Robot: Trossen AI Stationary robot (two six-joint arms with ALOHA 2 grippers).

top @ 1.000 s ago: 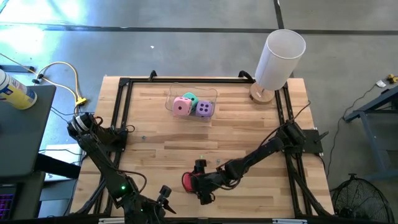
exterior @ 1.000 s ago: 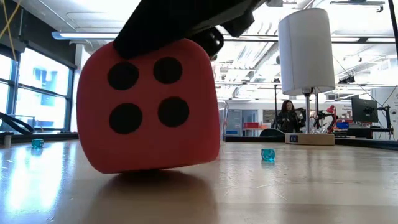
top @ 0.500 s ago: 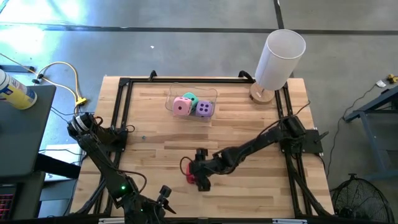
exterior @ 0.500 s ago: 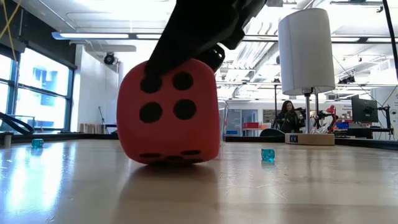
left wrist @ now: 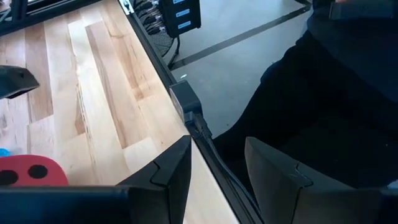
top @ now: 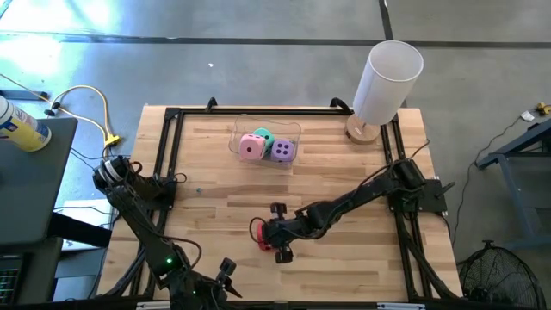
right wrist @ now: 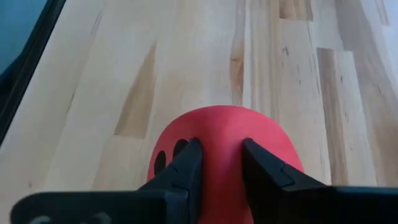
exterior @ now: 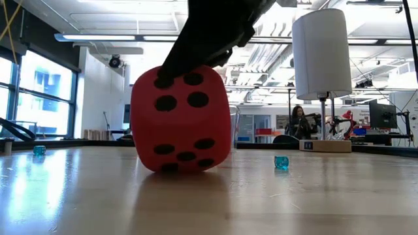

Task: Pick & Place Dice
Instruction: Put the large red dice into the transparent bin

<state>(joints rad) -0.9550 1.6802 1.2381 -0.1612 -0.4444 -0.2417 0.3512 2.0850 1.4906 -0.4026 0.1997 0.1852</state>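
The red die [top: 259, 233] with dark pips sits near the table's middle front, and my right gripper [top: 272, 233] is shut on it. In the low view the red die [exterior: 181, 121] stands tilted, its lower part on the wood. The pink die [top: 251, 147], the purple die [top: 282, 151] and the teal die [top: 263, 134] lie in a clear box [top: 294, 131] at the far side. My left gripper [left wrist: 214, 177] waits open over the table's near edge, holding nothing. My right gripper pinches the red die's upper part [right wrist: 221, 134] between its two fingers [right wrist: 189, 165]. The fingers slant down at it from the table's right side. The soft die bulges out past the fingertips. It stays tilted with its underside [exterior: 179, 168] on the table.
A tall white cylinder [top: 387, 79] stands on a round wooden base at the far right corner. Two tiny teal cubes [exterior: 281, 162] [exterior: 39, 149] lie on the wood. A black frame [top: 172, 116] runs along the table's edges. People show in the room beyond.
My right gripper has gone toward the table's far edge and tipped more steeply down. The red die has moved with it across the wood and tipped back, so a lower face with pips now shows in the low view.
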